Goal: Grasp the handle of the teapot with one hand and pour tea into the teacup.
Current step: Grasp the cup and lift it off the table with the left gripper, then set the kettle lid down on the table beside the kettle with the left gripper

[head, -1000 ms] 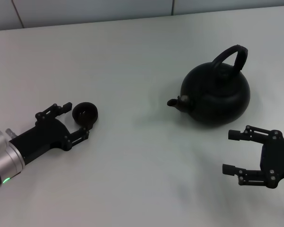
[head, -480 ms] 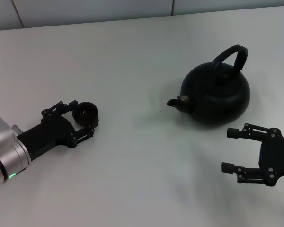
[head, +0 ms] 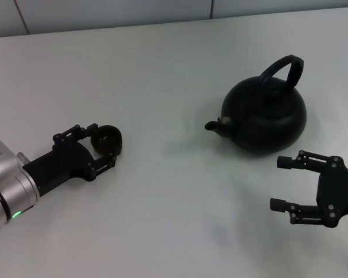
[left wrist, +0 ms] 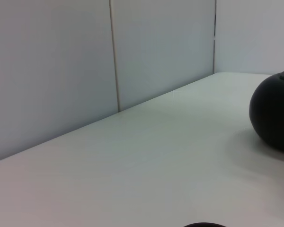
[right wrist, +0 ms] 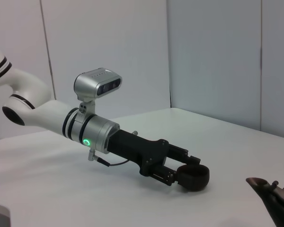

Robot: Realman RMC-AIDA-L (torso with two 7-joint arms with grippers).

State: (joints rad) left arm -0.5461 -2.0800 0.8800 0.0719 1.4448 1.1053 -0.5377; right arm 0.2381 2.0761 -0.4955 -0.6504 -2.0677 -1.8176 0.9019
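The matte-black teapot [head: 264,119] stands right of centre on the table, spout pointing left, and its arched handle [head: 285,66] rises over the lid. At the left stands the small dark teacup [head: 106,139]. My left gripper [head: 102,143] is open and straddles the cup, one finger close to each side of it. In the right wrist view the same cup [right wrist: 191,177] shows between those fingers. My right gripper [head: 278,184] is open with nothing in it, low and on the near side of the teapot, apart from it. The teapot's body [left wrist: 274,118] also shows in the left wrist view.
The white table [head: 174,220] ends at a grey panelled wall [head: 104,11] behind. The left arm's silver wrist [head: 3,185] lies low over the table's near left corner.
My left gripper has slid forward, so the teacup now sits deeper between its fingers. The right gripper has shifted only slightly. The teapot has not moved.
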